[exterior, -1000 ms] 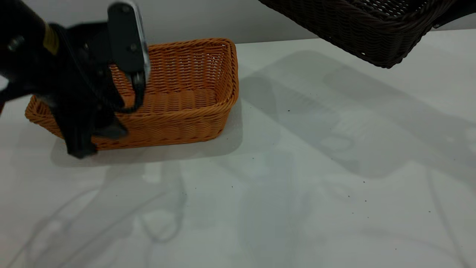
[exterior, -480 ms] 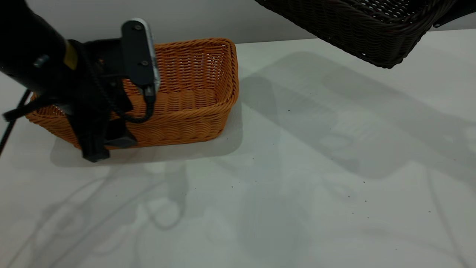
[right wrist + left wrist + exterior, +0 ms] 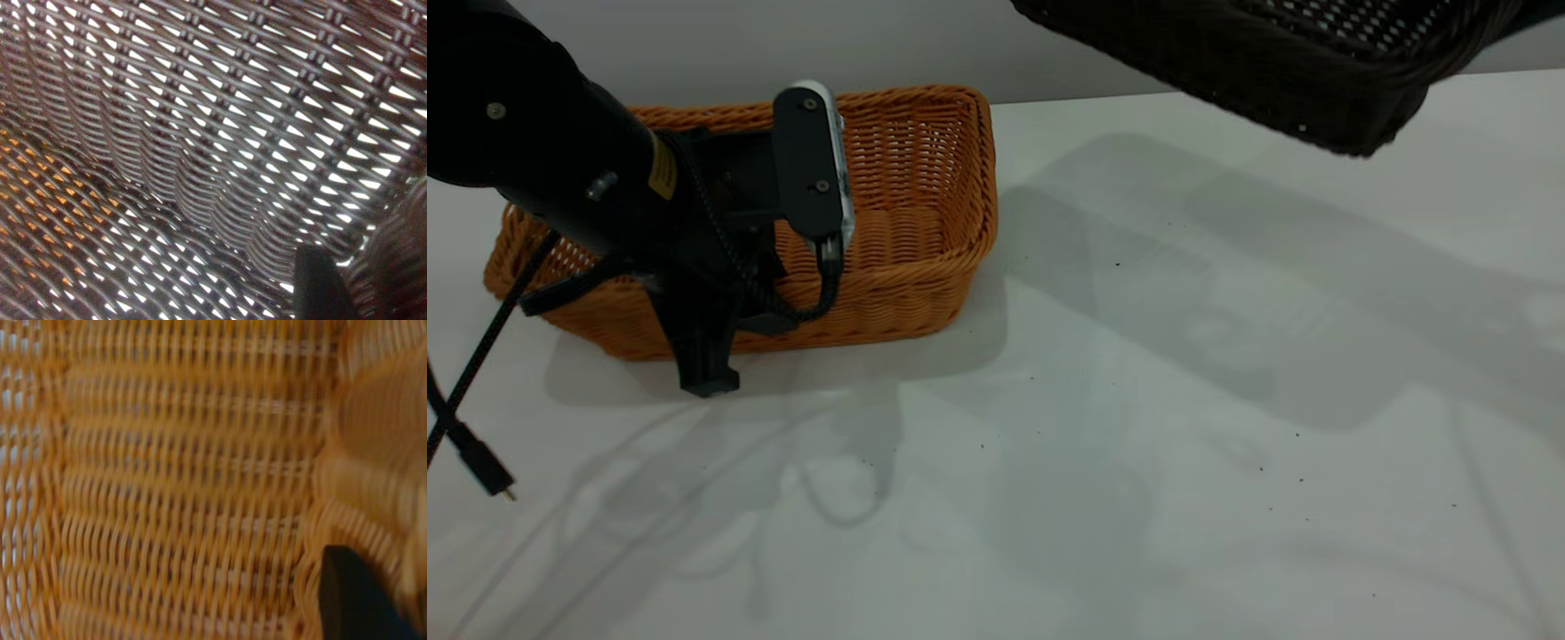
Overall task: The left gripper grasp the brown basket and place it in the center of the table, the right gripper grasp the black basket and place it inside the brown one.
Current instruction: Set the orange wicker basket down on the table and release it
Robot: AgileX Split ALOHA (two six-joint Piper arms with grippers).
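Exterior view: brown basket point(image 3: 907, 222) clamped at its near wall by left gripper point(image 3: 725, 351) fingers, 9 o'clock on table point(image 3: 1138, 498); rim slip risked. Black basket point(image 3: 1280, 71) held aloft at 1 o'clock; right fingers' state cannot be told.

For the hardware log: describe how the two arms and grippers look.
The left gripper is matte black with blocky black fingers, a white-edged black camera module, a small yellow label and black braided cable. Of the right gripper only a dark finger shows in its wrist view.

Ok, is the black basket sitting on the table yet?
No, in the exterior view the black basket hangs in the air at the upper right, tilted, with only its shadow on the table beneath.
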